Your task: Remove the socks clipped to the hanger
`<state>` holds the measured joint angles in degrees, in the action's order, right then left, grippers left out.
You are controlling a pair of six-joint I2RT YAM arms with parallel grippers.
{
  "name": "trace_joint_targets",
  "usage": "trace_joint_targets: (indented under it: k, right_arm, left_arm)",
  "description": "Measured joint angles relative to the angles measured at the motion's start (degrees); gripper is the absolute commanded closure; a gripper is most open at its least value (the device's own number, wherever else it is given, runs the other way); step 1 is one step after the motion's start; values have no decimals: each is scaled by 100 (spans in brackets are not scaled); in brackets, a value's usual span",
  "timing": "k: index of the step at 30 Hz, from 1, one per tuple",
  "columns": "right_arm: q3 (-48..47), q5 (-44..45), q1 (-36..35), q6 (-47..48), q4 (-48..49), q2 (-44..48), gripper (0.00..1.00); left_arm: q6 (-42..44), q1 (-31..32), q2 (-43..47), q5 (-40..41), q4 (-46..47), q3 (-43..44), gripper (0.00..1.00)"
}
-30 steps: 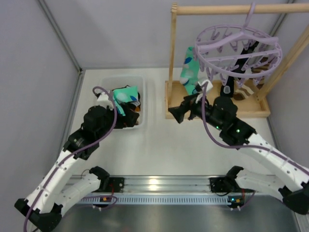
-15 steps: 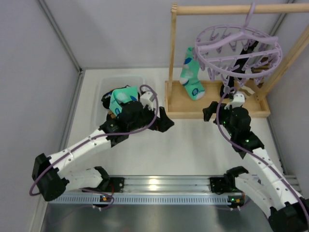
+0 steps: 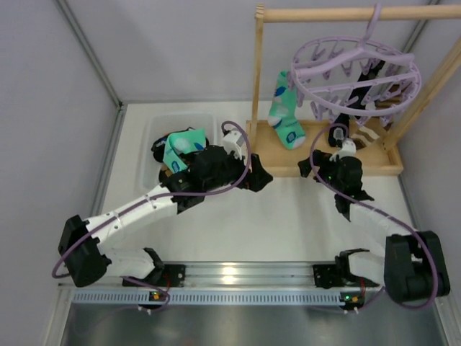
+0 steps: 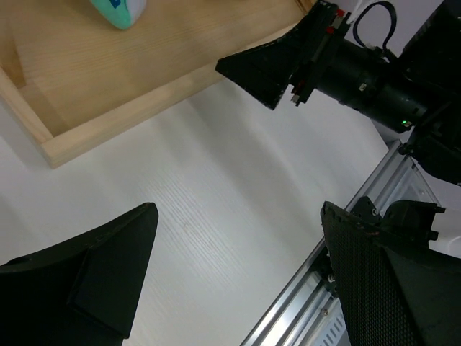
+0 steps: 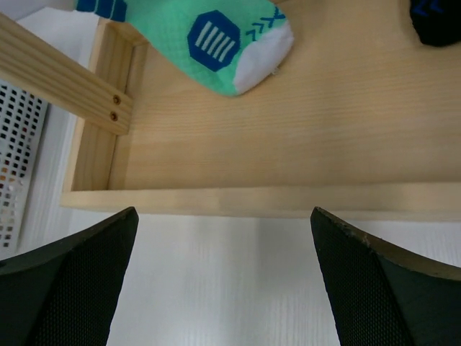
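The lavender hanger (image 3: pixel 356 72) hangs by its hook from the wooden rail. A teal sock (image 3: pixel 284 114) is clipped at its left side, and its toe shows in the right wrist view (image 5: pixel 216 43). Black socks (image 3: pixel 347 119) and a brown striped one (image 3: pixel 374 133) hang further right. My left gripper (image 3: pixel 261 180) is open and empty over the white table, just in front of the frame's wooden base (image 4: pixel 108 86). My right gripper (image 3: pixel 308 164) is open and empty at the base's front edge (image 5: pixel 288 198). The two grippers face each other closely.
A clear bin (image 3: pixel 155 133) at the left holds teal and dark socks (image 3: pixel 184 144). The wooden rail frame (image 3: pixel 257 72) stands on its tray base (image 3: pixel 263 155) at the back right. Grey walls close both sides. An aluminium rail (image 3: pixel 230 277) runs along the near edge.
My left arm has swung from the bin rightward to the front of the wooden base. My right gripper has drawn back to the right, away from the teal sock.
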<state>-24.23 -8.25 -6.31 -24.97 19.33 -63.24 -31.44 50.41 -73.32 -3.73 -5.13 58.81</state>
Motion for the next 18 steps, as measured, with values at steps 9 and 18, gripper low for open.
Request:
trace_joint_targets:
  k: [9, 18]
  right_arm:
    - [-1086, 498, -1440, 1257, 1394, -1965, 1]
    - [-2297, 1818, -1847, 2326, 1991, -3670, 1]
  left_arm:
    - [232, 0, 1290, 927, -496, -129, 2]
    - [599, -2, 2708, 2031, -1770, -129, 2]
